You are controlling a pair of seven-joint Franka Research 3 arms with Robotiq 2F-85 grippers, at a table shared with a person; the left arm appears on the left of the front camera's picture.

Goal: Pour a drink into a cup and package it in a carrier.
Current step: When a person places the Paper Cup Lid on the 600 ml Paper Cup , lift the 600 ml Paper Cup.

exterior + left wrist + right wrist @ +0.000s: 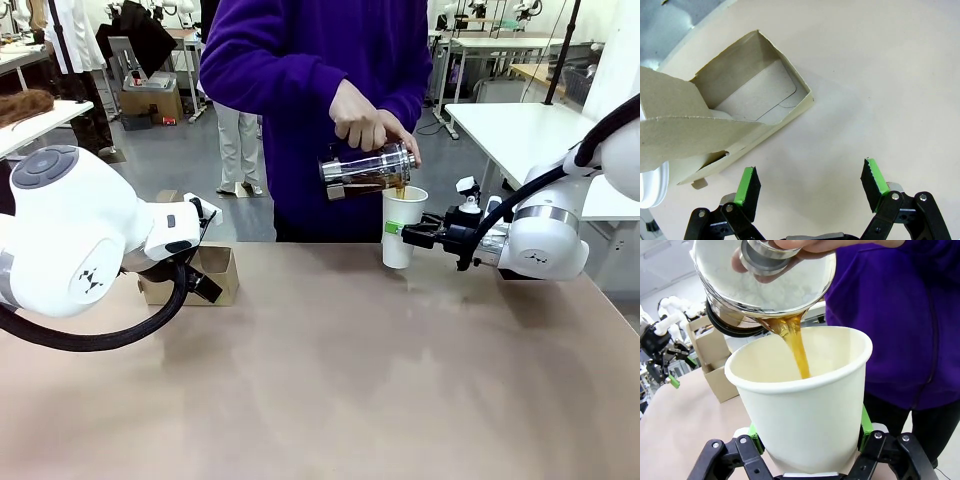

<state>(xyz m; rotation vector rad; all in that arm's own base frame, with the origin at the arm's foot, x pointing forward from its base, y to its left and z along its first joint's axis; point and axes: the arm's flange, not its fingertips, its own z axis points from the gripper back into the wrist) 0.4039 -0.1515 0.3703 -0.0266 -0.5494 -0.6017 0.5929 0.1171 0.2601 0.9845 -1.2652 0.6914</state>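
The pour is under way; the packaging is not yet begun. At the far side of the table (320,400) a person (300,80) tilts the pitcher (365,168) with both hands (362,118) over the cup (400,228). A thin stream of drink (796,347) falls from the spout into the cup. The level inside is hidden. The inner wall near the rim is dry and white, so I judge that the cup is far from full. What is left, I think, is to finish the pour, carry the cup across and lower it into a slot.

The carrier (215,275) stands on the table at the robot's left, well apart from the cup and partly behind the left arm. From above, its open compartment holds nothing, and a cardboard flap rises beside it. The left gripper (810,172) hovers over bare table just beside the carrier, its jaws wide apart and holding nothing.

The right gripper (410,232) is clamped on the middle of the cup, with the green pads pressed on its sides, and holds it upright. I cannot tell whether the cup's base touches the table.

The cup is plain white paper, tapered, with a rolled rim and no lid. The drink is clear amber-brown, and some remains in the pitcher.
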